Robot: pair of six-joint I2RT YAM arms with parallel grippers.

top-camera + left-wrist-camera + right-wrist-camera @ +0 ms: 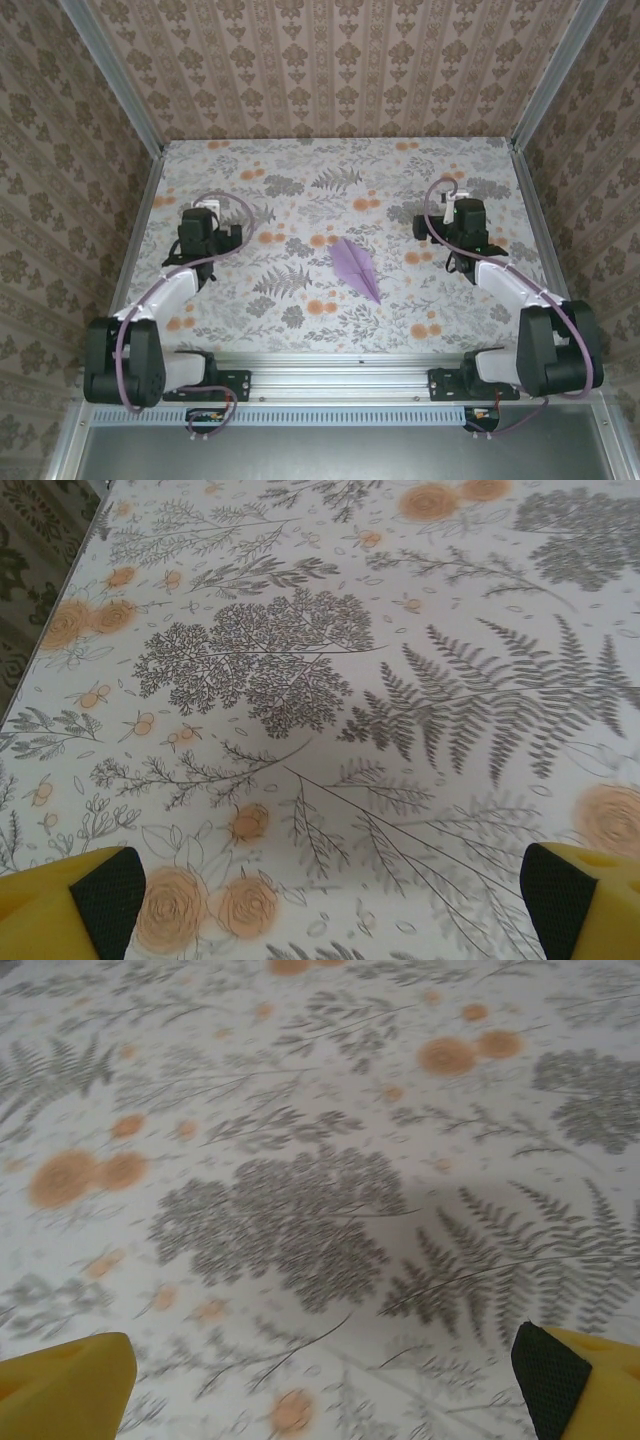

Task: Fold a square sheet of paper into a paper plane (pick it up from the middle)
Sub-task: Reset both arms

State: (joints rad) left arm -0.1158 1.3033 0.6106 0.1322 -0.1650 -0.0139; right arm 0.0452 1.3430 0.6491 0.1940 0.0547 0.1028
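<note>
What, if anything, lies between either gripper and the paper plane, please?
Nothing visible does. The paper plane lies mid-table, with bare floral tabletop between it and the open left gripper and right gripper on either side.

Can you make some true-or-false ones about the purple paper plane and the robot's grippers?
1. The paper plane lies on the floral table between the two arms. True.
2. The left gripper is holding the plane. False: it is open and holds nothing, with bare table under it.
3. The right gripper is open. True.
4. The plane is green. False: it is lavender-purple.
</note>
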